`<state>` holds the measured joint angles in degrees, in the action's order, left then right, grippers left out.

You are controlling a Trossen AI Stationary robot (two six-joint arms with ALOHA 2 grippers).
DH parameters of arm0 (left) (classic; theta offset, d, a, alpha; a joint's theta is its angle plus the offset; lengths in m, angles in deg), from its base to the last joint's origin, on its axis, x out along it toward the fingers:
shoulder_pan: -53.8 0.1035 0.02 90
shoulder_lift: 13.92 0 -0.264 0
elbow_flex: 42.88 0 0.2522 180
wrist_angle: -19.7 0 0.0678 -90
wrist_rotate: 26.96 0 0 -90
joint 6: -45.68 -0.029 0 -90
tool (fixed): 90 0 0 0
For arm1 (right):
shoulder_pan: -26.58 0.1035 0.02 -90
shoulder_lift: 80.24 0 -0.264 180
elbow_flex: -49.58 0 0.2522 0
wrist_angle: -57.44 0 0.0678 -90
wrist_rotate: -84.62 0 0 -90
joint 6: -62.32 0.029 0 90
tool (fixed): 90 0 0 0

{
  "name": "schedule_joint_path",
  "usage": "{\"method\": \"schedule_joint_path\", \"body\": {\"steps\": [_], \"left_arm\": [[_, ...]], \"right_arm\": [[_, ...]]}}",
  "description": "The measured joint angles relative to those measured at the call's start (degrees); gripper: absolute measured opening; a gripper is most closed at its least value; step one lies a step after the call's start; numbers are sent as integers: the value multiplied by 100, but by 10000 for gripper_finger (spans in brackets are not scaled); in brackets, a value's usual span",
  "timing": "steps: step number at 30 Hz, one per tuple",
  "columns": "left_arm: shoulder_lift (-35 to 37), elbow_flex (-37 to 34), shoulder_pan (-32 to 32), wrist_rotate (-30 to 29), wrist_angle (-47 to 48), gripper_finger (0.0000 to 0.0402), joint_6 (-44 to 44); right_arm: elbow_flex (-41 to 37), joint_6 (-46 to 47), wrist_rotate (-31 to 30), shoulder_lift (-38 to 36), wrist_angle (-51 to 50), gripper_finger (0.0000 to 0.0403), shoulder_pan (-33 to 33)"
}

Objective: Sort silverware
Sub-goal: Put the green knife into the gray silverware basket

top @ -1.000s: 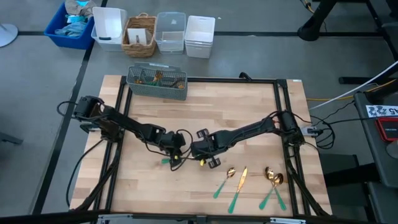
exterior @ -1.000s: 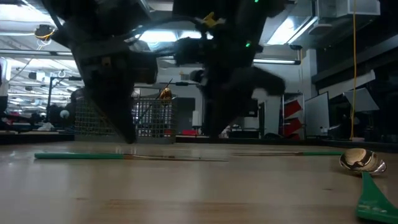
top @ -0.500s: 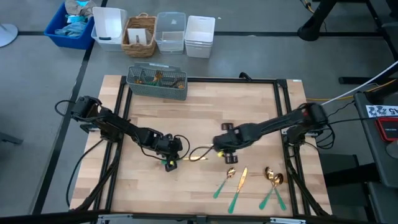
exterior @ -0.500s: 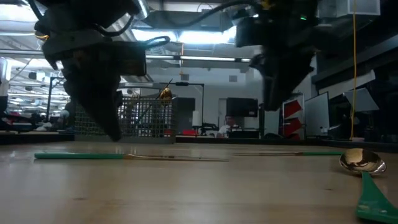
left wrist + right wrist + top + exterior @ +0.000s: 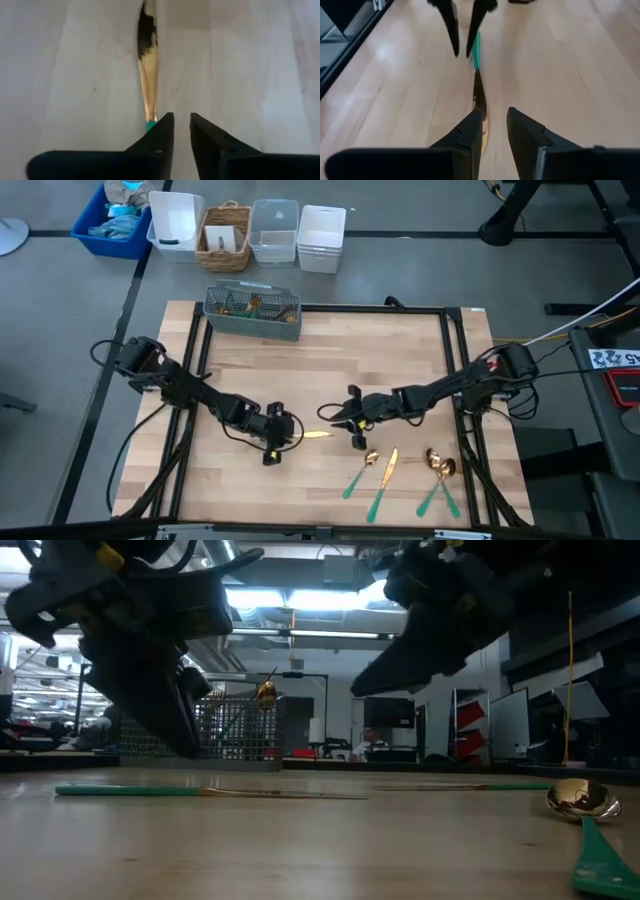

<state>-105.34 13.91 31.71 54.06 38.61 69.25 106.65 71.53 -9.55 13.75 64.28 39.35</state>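
High view: the left gripper (image 5: 275, 442) is opening over the knife (image 5: 312, 434), slightly open, empty. The right gripper (image 5: 352, 418) is moving beyond its blade, slightly open, empty.

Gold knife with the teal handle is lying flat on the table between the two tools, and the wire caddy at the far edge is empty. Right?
Not quite. The knife does lie flat between the left tool and right tool, but the wire caddy is not empty: the high view shows silverware already in it.
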Motion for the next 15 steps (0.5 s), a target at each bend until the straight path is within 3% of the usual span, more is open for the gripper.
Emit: {"method": "schedule_joint_path", "body": {"steps": [7, 15], "left_arm": [[-96, 2, 12, -242, 101, 114, -93], [-531, 11, -4, -322, 107, 112, -165]], "right_arm": [[3, -218, 381, 477, 689, 92, -4], [243, -367, 421, 647, 634, 92, -2]]}}
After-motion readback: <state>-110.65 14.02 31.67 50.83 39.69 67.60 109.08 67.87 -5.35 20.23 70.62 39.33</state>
